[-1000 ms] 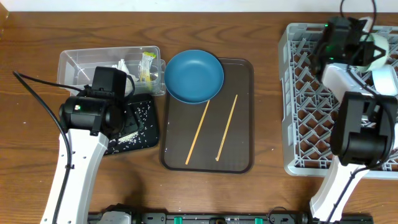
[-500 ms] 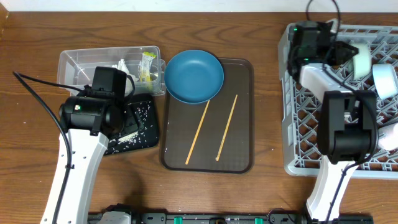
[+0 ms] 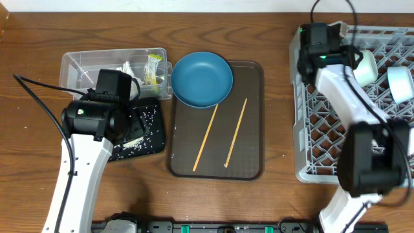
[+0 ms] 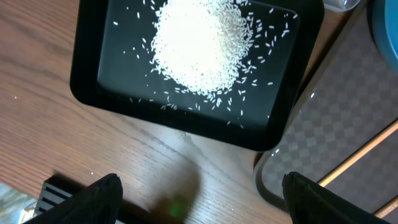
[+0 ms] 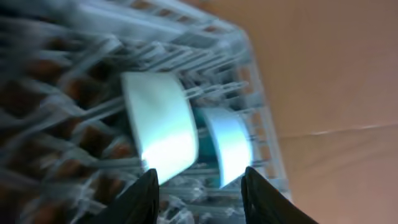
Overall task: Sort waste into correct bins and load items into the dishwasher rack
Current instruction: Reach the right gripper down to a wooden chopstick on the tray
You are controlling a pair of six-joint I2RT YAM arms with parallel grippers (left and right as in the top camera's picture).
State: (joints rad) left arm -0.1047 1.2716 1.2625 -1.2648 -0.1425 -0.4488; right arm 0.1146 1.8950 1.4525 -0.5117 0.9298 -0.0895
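Note:
The grey dishwasher rack [image 3: 317, 139] stands at the right. A mint-green bowl [image 3: 366, 65] and a light blue bowl [image 3: 401, 84] lie on their sides in it. Both also show blurred in the right wrist view, the mint-green bowl [image 5: 158, 127] and the light blue bowl [image 5: 229, 144]. My right gripper [image 5: 202, 193] is open and empty over the rack's far left corner. The dark blue plate [image 3: 202, 79] and two chopsticks [image 3: 207, 136] lie on the brown serving tray [image 3: 252, 165]. My left gripper [image 4: 199, 199] is open and empty over the table by the black tray [image 4: 93, 93] holding rice [image 4: 199, 43]. The clear tub [image 3: 90, 63] holds the wrapper [image 3: 154, 66] and tissue [image 3: 127, 68]. The cup is not visible.
The right arm [image 3: 362, 110] lies across the rack. The left arm [image 3: 81, 162] covers part of the black tray [image 3: 150, 133]. A black rail [image 3: 213, 226] runs along the table's front edge.
My right gripper has swung left across the rack's far side, from the middle to its far left corner, uncovering both bowls. The left arm has not moved.

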